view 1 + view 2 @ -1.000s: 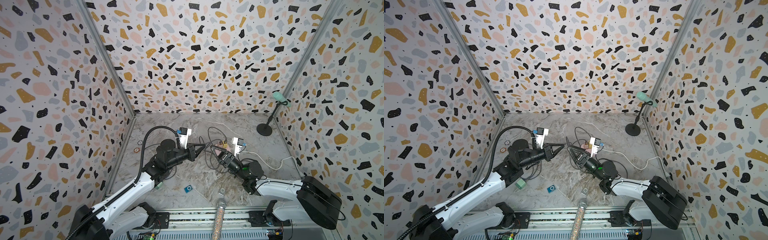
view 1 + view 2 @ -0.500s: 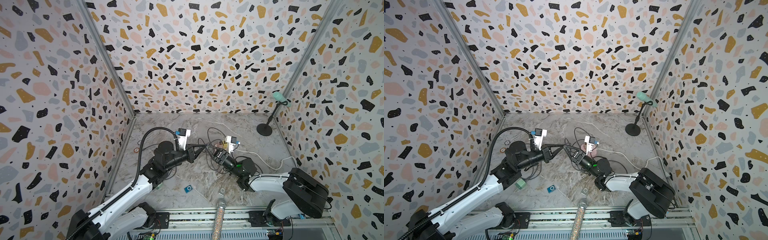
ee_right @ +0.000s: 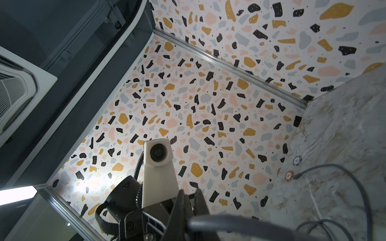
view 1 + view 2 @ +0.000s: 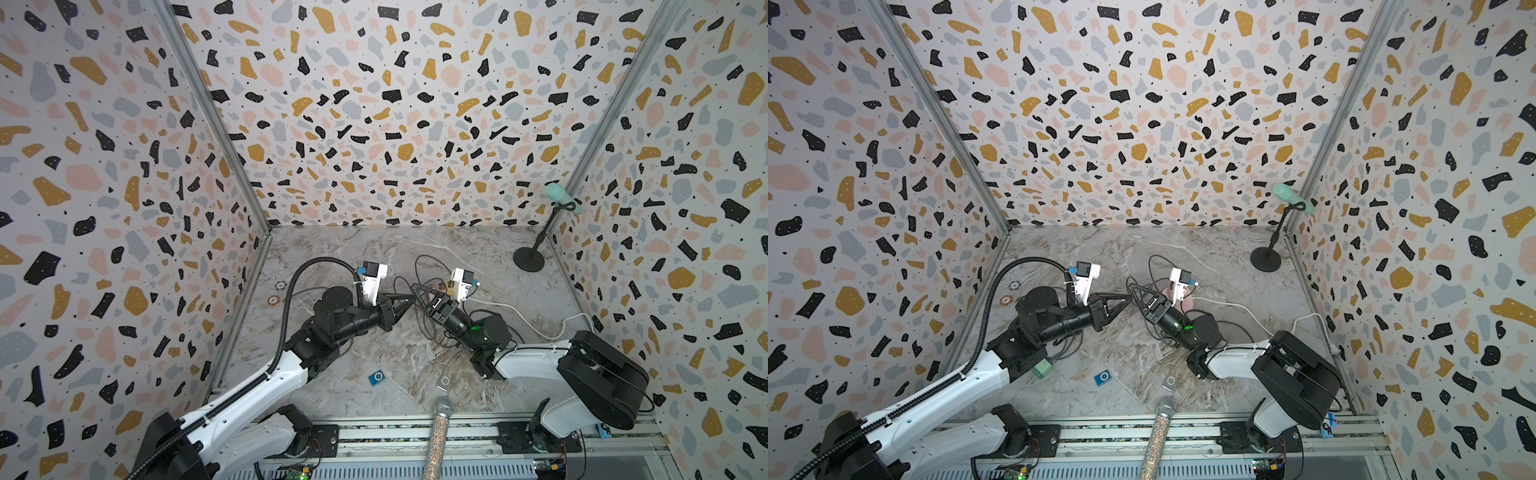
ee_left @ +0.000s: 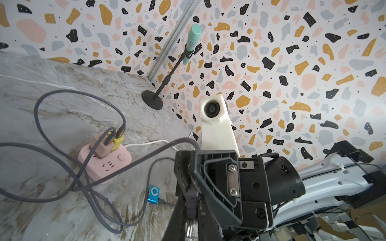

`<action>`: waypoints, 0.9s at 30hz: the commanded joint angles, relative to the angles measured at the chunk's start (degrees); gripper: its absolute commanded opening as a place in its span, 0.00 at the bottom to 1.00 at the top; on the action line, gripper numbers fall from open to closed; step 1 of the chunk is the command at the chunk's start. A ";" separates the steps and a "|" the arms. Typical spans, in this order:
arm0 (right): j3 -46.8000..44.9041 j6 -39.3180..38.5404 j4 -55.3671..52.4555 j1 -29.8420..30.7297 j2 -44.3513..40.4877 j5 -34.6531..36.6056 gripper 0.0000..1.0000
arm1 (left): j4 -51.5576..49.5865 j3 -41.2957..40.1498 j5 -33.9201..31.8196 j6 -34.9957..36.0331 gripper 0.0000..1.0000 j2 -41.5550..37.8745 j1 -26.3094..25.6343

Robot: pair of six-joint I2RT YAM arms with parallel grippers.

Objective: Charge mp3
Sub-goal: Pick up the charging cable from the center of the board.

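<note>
The right claw (image 4: pixel 419 289) is pinched fully shut on the grey charging lead (image 3: pixel 240 224), just behind its plug (image 5: pixel 191 200). The metal tip points toward the left claw (image 4: pixel 406 298), whose jaws flank the same plug, nearly together; whether they grip it or only bracket it, cannot tell. The claws meet tip to tip above the middle of the counter (image 4: pixel 374 253), off the surface. The lead trails toward the pink power strip (image 5: pixel 104 167), just behind the claws on the back-edge side, with two adapters (image 5: pixel 101 147) plugged into it. A second blue player (image 5: pixel 153 194) sits propped just beside the strip, apparently with a lead in it already. The task's thing, by my reading, is the blue mp3 player (image 4: pixel 377 378): flat near the counter's front edge, nothing plugged in, well apart from both claws. A silver player (image 4: pixel 444 383) lies near it, also bare. The step looks like a hand-over of the plug, left to right. To do it well, the left should release only once the right's hold is firm, then back straight off so the tip isn't twisted. Carry low to the front edge with slack, because loops tangled round the strip could snag and drag it. The player is light and loose, so it likely needs pinning during insertion.
</note>
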 commanded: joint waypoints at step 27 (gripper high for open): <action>8.14 -9.58 -41.33 1.34 -15.50 4.89 0.00 | -23.73 9.15 -28.16 40.39 0.40 -5.32 -10.60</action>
